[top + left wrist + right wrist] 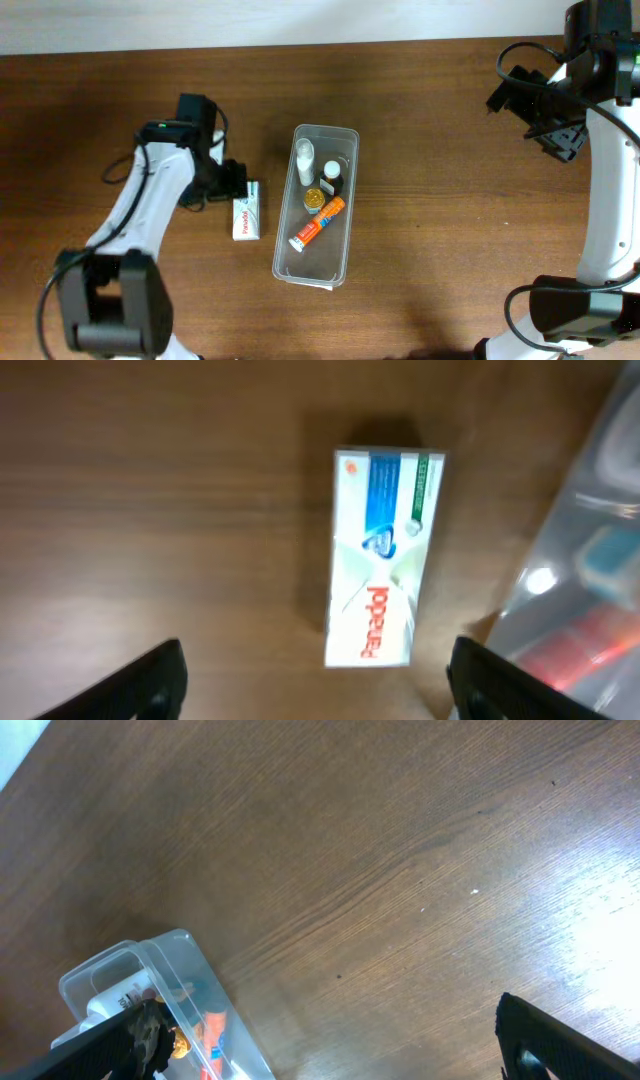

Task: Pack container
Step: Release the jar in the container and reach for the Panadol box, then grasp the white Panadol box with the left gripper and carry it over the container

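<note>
The container [316,205] sits about mid-counter [450,250], its long side running from 12 to 6 o'clock, a clear bin with rounded corners. Inside it, at the 12 o'clock end, stands a white bottle [304,158], with a small white-capped dark bottle [331,180] just beside it toward 4 o'clock. A small gold round item [314,199] lies below them, and an orange tube [318,224] rests slantwise around the middle. The 6 o'clock end of the bin is bare. On the counter at 9 o'clock from the bin, near but not touching it, a white box [385,555] with blue, green and red print lies flat, parallel to the bin. The left gripper [315,660] hangs over the 12 o'clock end of that box with its fingers [150,685] spread wide; they are on either side of the box's width and nothing is held between them. The right gripper [330,1015] is well away, out at about 2 o'clock from the bin near the counter's far edge. It too is spread wide and carries nothing, with only bare wood between its fingers and one corner of the bin showing in its wrist view.
</note>
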You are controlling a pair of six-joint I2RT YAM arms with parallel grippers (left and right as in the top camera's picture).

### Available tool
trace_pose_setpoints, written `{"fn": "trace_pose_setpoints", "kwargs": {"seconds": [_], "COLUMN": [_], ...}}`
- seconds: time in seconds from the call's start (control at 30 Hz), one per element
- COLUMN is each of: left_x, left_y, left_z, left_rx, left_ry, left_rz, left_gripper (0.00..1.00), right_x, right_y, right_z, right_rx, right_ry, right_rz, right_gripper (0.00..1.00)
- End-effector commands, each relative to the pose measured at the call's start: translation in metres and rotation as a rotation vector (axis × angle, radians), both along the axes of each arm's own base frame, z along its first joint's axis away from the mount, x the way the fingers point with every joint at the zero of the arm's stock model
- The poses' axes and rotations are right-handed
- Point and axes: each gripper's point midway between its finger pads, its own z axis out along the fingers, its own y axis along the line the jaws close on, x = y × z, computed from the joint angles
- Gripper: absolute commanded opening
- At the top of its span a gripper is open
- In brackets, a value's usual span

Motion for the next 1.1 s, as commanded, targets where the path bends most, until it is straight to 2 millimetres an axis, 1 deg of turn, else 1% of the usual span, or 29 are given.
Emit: {"fn": "trace_pose_setpoints", "kwargs": {"seconds": [0.0, 0.1, 0.17, 0.33, 0.37, 0.47, 0.53, 0.6, 0.63, 0.7, 0.73, 0.77, 0.87, 0.97, 1.07], "left_x": [-0.009, -0.007, -0.009, -0.014, -0.014, -0.015, -0.015, -0.014, -0.013, -0.012, -0.010, -0.007, -0.003, -0.005, -0.011], "left_y": [-0.022, -0.026, -0.025, -0.026, -0.027, -0.026, -0.026, -0.027, -0.027, -0.027, -0.026, -0.022, -0.020, -0.023, -0.030], "left_z": [-0.024, -0.030, -0.036, -0.067, -0.075, -0.086, -0.088, -0.086, -0.085, -0.080, -0.071, -0.056, -0.028, 0.004, 0.033], "left_rx": [-0.081, -0.068, -0.039, -0.013, -0.012, -0.009, -0.008, -0.009, -0.009, -0.009, -0.004, 0.022, 0.038, 0.032, 0.024], "left_ry": [0.063, 0.062, 0.073, 0.114, 0.127, 0.151, 0.154, 0.149, 0.147, 0.145, 0.140, 0.128, 0.096, 0.049, -0.014], "left_rz": [-0.082, -0.098, -0.107, -0.123, -0.123, -0.122, -0.122, -0.122, -0.122, -0.123, -0.124, -0.123, -0.125, -0.134, -0.157], "left_gripper": [0.83, 0.83, 0.83, 0.82, 0.81, 0.74, 0.70, 0.68, 0.64, 0.59, 0.56, 0.53, 0.51, 0.50, 0.50], "right_x": [-0.005, -0.005, -0.005, -0.005, -0.005, -0.005, -0.005, -0.005, -0.005, -0.005, -0.005, -0.005, -0.005, -0.005, -0.005], "right_y": [0.000, 0.000, 0.000, 0.000, 0.000, 0.000, 0.000, 0.000, 0.000, 0.000, 0.000, 0.000, 0.000, 0.000, 0.000], "right_z": [0.008, 0.008, 0.008, 0.008, 0.008, 0.008, 0.008, 0.008, 0.008, 0.008, 0.008, 0.008, 0.008, 0.008, 0.008], "right_rx": [-0.002, -0.002, -0.002, -0.002, -0.002, -0.002, -0.002, -0.002, -0.002, -0.002, -0.002, -0.002, -0.002, -0.002, -0.002], "right_ry": [-0.024, -0.024, -0.024, -0.024, -0.024, -0.024, -0.024, -0.024, -0.024, -0.024, -0.024, -0.024, -0.024, -0.024, -0.024], "right_rz": [-0.003, -0.003, -0.003, -0.003, -0.003, -0.003, -0.003, -0.003, -0.003, -0.003, -0.003, -0.003, -0.003, -0.003, -0.003], "right_gripper": [0.98, 0.98, 0.98, 0.98, 0.98, 0.98, 0.98, 0.98, 0.98, 0.98, 0.98, 0.99, 0.99, 0.98, 0.98]}}
